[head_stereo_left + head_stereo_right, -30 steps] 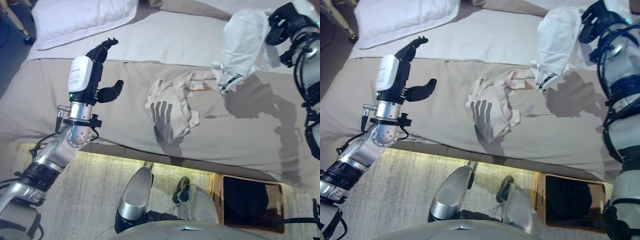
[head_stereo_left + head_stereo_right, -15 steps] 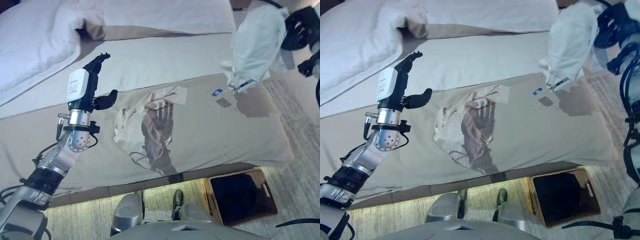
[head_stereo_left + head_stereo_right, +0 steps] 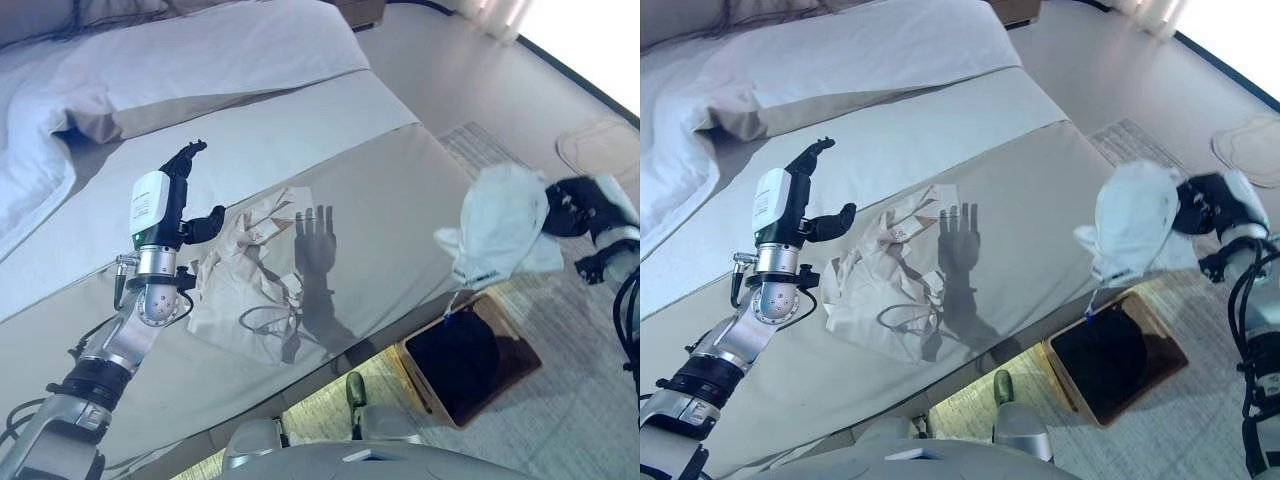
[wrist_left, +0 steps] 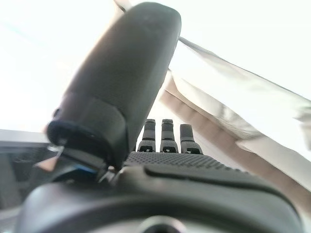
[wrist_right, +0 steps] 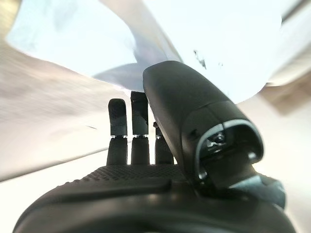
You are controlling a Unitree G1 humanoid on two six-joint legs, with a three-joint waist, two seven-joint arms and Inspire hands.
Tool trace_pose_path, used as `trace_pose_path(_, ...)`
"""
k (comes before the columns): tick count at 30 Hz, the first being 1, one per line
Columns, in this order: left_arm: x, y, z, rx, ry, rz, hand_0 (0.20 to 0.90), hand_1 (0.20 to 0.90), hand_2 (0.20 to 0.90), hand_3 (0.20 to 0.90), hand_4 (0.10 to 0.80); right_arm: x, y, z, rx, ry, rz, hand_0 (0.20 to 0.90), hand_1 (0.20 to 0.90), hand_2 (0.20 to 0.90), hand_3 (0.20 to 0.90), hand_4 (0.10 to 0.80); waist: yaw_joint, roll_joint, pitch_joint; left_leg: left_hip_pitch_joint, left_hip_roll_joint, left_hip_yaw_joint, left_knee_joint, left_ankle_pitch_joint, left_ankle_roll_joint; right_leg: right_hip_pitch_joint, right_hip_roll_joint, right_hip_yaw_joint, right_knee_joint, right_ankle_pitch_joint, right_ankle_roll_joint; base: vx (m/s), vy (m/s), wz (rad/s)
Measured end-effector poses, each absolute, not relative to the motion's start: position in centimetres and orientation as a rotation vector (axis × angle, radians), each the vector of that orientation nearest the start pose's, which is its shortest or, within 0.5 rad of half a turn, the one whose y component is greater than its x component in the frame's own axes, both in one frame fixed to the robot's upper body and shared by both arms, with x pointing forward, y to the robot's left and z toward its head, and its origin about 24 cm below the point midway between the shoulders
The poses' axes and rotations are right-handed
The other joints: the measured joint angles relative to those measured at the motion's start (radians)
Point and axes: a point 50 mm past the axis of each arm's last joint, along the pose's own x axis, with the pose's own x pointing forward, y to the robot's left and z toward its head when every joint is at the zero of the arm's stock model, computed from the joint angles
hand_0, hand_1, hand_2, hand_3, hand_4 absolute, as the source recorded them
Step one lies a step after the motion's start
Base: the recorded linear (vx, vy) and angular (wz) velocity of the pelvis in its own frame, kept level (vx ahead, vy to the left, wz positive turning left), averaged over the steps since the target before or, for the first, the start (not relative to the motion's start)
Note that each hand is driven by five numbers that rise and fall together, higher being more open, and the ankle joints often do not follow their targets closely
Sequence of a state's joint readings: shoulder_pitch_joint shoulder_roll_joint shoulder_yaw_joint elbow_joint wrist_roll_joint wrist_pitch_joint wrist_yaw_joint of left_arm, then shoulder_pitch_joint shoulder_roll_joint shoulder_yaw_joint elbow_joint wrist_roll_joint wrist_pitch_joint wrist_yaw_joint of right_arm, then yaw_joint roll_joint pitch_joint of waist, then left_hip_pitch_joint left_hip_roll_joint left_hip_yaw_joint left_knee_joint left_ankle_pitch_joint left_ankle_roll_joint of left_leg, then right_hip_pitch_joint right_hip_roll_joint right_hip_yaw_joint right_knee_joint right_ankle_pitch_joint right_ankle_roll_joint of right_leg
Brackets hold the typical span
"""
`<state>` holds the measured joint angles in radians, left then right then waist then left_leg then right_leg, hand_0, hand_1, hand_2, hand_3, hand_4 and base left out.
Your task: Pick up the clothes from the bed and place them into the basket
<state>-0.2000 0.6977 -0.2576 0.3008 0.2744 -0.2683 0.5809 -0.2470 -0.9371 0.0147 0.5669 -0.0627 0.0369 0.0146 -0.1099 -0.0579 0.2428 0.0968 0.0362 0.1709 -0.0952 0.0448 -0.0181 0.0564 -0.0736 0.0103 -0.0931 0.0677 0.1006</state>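
Carry step: right hand (image 3: 580,205) clenched on white garment (image 3: 497,225) hanging past bed's (image 3: 400,190) edge above basket (image 3: 470,355), needs lowering then release; left hand (image 3: 185,195) open, empty, beside beige clothes (image 3: 245,275).

White garment (image 3: 500,225), cream clothes (image 3: 245,270), brown, seemingly dark-lined basket (image 3: 470,357).

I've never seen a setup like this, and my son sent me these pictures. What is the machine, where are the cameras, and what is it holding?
It is a humanoid robot with two arms. Two pictures come from cameras on its head, looking down at a bed; the close-ups come from cameras on each wrist. Its right hand grips a white garment that hangs above a brown basket on the floor. Its left hand is raised over the bed, open and empty. A cream garment lies crumpled on the bed.
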Motion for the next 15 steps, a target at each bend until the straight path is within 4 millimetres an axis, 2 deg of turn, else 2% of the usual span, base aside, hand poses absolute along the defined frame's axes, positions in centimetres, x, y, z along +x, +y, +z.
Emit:
trace_pose_path(6, 27.9, 24.4, 8.2, 0.9, -0.359, 0.236, 0.9, 0.9, 0.9, 0.9, 0.8, 24.0, -39.4, 5.7, -0.881, 0.54, -0.272, 0.3, 0.3, 0.3, 0.2, 0.1, -0.036, 0.014, -0.019, 0.0, 0.021, -0.003, 0.0, 0.001, 0.0, -0.002, 0.019, 0.009, 0.0, 0.001, -0.002, -0.015, -0.037, -0.08)
trace_pose_path(9, 27.9, 24.1, 8.0, 0.911, -0.352, 0.212, 0.9, 0.9, 0.9, 0.9, 0.8, 22.4, -40.3, 3.2, -0.826, 0.674, -0.312, 0.3, 0.3, 0.3, 0.2, 0.1, -0.029, 0.025, -0.058, -0.011, 0.028, -0.005, 0.0, 0.01, -0.005, -0.016, 0.028, 0.006, 0.0, 0.011, -0.008, -0.012, -0.037, 0.01)
trace_pose_path(15, 27.8, 24.2, 7.9, 0.914, -0.35, 0.211, 0.9, 0.9, 0.9, 0.9, 0.8, 20.6, -40.6, 0.5, -0.755, 0.802, -0.341, 0.3, 0.3, 0.3, 0.2, 0.1, -0.01, 0.039, -0.08, -0.01, 0.028, -0.013, 0.0, 0.017, -0.008, -0.011, 0.033, 0.0, 0.0, 0.015, -0.013, 0.0, -0.025, 0.03)
